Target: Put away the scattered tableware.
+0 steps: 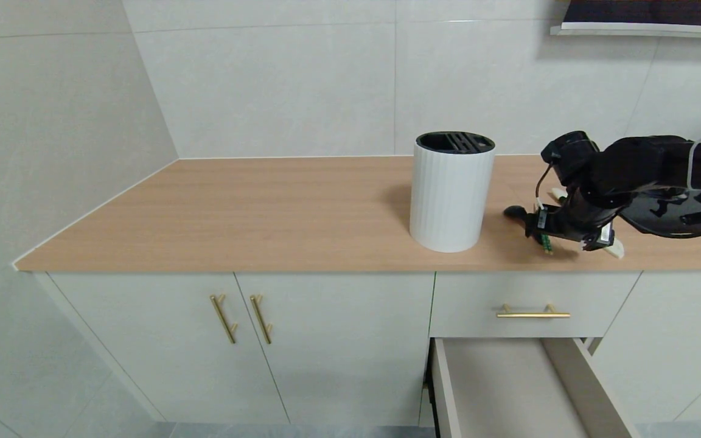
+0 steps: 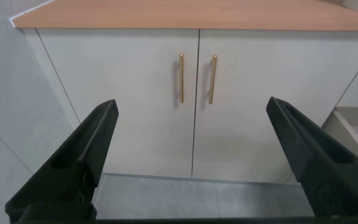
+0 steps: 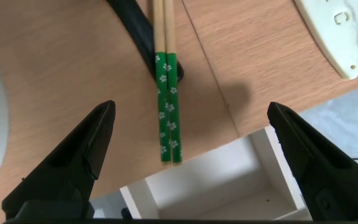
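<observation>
Beside the white holder (image 1: 451, 191), my right gripper (image 3: 191, 112) gapes empty over the chopsticks (image 3: 168, 106); my left gripper (image 2: 191, 109) is equally wide, empty.

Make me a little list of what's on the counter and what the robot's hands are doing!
counter: wooden
holder: white ribbed tub, upright on the counter
chopsticks: green flowery ends, lying across a black utensil near the front edge
white spoon: on the counter beside them, apart
right gripper: open, above the chopsticks
left gripper: open, facing the cabinet doors
drawer: pulled open below the counter
</observation>
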{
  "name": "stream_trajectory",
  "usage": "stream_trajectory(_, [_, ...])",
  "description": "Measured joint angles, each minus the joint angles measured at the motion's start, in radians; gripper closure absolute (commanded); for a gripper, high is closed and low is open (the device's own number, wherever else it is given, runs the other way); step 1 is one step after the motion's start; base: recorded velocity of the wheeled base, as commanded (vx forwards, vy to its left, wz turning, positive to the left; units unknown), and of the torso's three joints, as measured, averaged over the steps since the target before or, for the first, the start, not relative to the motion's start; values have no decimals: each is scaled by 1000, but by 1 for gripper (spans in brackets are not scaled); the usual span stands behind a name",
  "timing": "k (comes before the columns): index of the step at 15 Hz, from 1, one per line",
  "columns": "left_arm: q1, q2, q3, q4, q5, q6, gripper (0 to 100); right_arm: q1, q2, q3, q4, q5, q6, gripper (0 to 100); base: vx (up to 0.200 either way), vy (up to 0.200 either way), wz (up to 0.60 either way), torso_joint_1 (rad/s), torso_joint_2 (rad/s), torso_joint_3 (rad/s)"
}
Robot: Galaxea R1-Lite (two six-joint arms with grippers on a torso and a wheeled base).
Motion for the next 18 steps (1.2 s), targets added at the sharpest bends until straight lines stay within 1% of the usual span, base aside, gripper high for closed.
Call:
stream_trajectory(7, [0,0,0,0,0,0,0,0,28,-14,1,0,0,0,0,0,0,0,0,0])
stream_trajectory(8, [0,0,0,0,0,0,0,0,32,-16,1,0,0,100,0,0,0,0,0,0])
stream_trajectory(18, [0,0,0,0,0,0,0,-1,42,-25,2,0,2,100,0,0,0,0,0,0])
